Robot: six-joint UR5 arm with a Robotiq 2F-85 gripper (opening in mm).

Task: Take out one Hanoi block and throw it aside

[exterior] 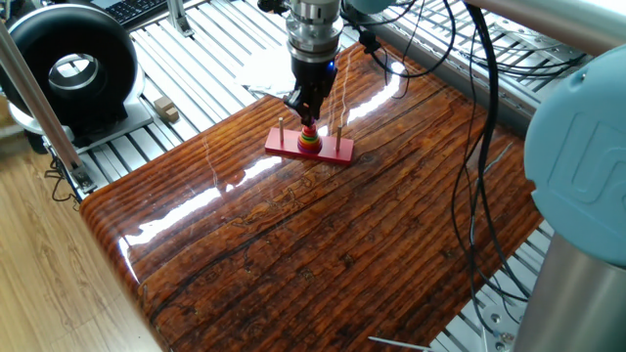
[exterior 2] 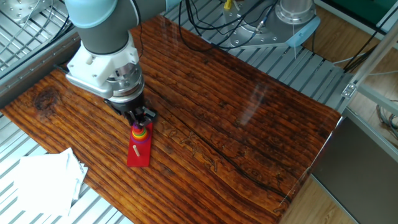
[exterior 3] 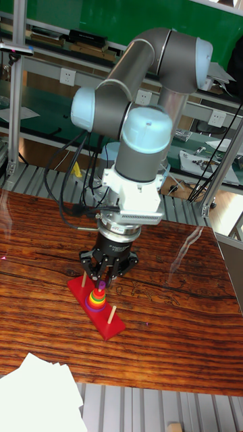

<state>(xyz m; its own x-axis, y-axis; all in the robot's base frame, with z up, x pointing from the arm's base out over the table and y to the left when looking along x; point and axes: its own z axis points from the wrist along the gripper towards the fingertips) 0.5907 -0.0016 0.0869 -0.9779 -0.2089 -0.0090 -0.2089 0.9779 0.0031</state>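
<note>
A red base (exterior: 337, 152) (exterior 2: 138, 155) (exterior 3: 111, 324) with three thin pegs lies on the glossy wooden table. Its middle peg carries the multicoloured ring stack (exterior: 309, 143) (exterior 2: 142, 133) (exterior 3: 98, 299). My gripper (exterior: 308, 121) (exterior 2: 139, 120) (exterior 3: 101, 281) points straight down over that peg. Its fingers are drawn close together just above the stack. The Hanoi block (exterior 3: 101, 286) (exterior 2: 138, 127), a tiny purple disc, shows between the fingertips at the stack's top. The other two pegs are bare.
White paper (exterior 2: 43, 180) (exterior 3: 40, 398) lies off the table's edge near the base. A black round device (exterior: 73, 68) and a small wooden block (exterior: 164, 108) sit on the slatted frame. Cables (exterior: 479, 147) hang over the table's far side.
</note>
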